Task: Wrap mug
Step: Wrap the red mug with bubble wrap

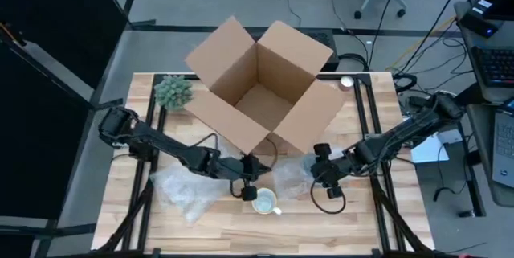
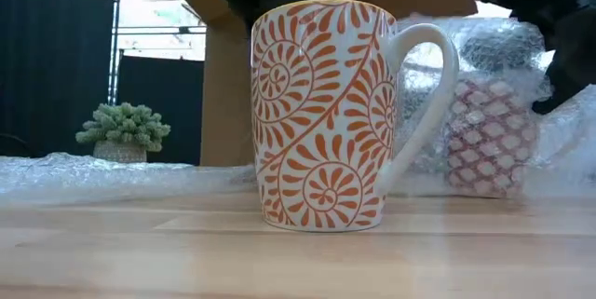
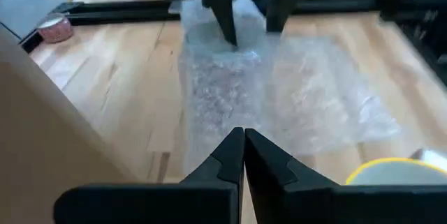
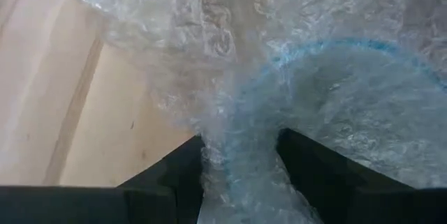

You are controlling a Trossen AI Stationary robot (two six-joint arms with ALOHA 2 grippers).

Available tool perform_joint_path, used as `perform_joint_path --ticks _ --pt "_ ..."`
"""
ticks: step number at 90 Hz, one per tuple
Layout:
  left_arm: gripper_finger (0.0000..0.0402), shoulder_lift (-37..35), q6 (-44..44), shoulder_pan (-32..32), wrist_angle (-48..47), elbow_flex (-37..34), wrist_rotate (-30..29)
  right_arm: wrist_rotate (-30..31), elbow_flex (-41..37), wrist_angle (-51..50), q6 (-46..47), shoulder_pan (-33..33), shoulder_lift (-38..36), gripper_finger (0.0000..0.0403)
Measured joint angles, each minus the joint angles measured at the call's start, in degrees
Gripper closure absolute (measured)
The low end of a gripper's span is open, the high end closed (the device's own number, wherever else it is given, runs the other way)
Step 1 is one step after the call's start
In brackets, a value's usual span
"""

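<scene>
A white mug with an orange leaf pattern (image 2: 321,113) stands upright and bare on the table near its front edge (image 1: 265,202). Behind it to the right sits a second mug, red-patterned and bundled in bubble wrap (image 2: 489,131), (image 1: 293,174). My right gripper (image 4: 241,161) is shut on that wrap, with a round blue rim (image 4: 335,49) showing through it. My left gripper (image 3: 244,140) is shut and holds nothing. It hovers just left of the bare mug (image 1: 250,187), whose yellow rim (image 3: 391,172) shows beside it. My right gripper pinches a bunched, many-layered gather of the bubble wrap (image 4: 237,140) between its two fingers (image 4: 174,172), beside the wrapped mug's rim. It comes from the table's right side, slanting down. The bundle rests on the table.
A big open cardboard box (image 1: 261,89) fills the middle and far part of the table. A small potted plant (image 1: 173,92) stands at the far left and a small round patterned tin at the far right. A loose bubble wrap sheet (image 1: 186,194) lies at the near left.
</scene>
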Motion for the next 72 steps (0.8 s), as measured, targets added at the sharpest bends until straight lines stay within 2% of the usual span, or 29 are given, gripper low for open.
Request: perform_joint_path --ticks 16,29,39,45,58,64,72 --pt "0.0402 5.9 4.6 -1.3 -0.1 6.3 0.0 0.0 0.0 0.0 0.9 0.0 0.0 0.0234" --pt "0.0402 9.6 5.1 -0.9 0.2 9.7 -0.2 0.0 0.0 0.0 0.9 0.0 0.0 0.0234" --pt "0.0402 11.7 6.4 -0.1 -0.4 11.2 -2.5 0.0 0.0 -0.1 0.9 0.0 0.0 0.0234" --pt "0.0402 11.9 7.7 0.4 -1.0 11.4 -6.5 0.0 0.0 -0.1 0.9 0.0 0.0 0.0234" --pt "0.0402 11.9 7.8 1.8 -2.3 11.5 -19.0 0.0 0.0 -0.1 0.9 0.0 0.0 0.0234" --pt "0.0402 11.9 7.6 2.8 -3.9 11.5 -21.4 0.0 0.0 0.0 0.9 0.0 0.0 0.0234" --pt "0.0402 11.9 4.9 4.3 -7.1 11.5 -21.8 0.0 0.0 0.0 0.9 0.0 0.0 0.0234"
